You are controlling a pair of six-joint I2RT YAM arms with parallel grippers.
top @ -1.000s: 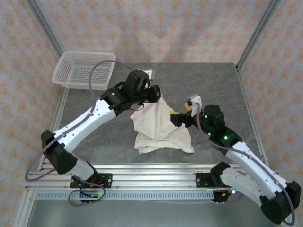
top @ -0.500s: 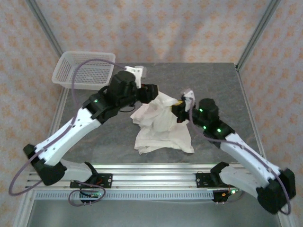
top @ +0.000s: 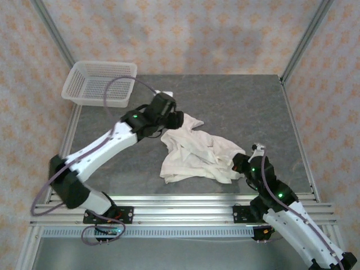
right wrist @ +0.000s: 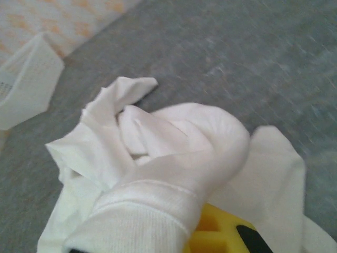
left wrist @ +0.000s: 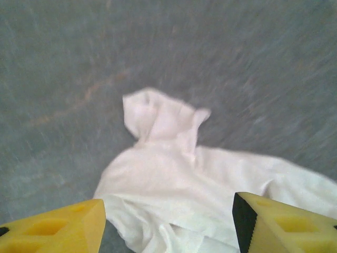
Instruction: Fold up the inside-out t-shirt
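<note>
Inside-out t-shirt (top: 194,149) lies crumpled on the worktop (top: 253,107), well apart from the basket (top: 101,83). The right end effector (top: 241,165) is clamped on its edge, and the left end effector (left wrist: 168,224) hangs open above it. This looks like flattening; next, the left should grip the corner nearest the basket.

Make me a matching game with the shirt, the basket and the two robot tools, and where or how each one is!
Things:
1. t-shirt
2. basket
3. left tool
4. right tool

Places and states:
A. shut on cloth at the shirt's near right edge
B. at the far left corner of the table
C. open, fingers wide apart, above the shirt
D. crumpled in the middle of the table

Pairs: 1-D, 2-B, 3-C, 4-A
</note>
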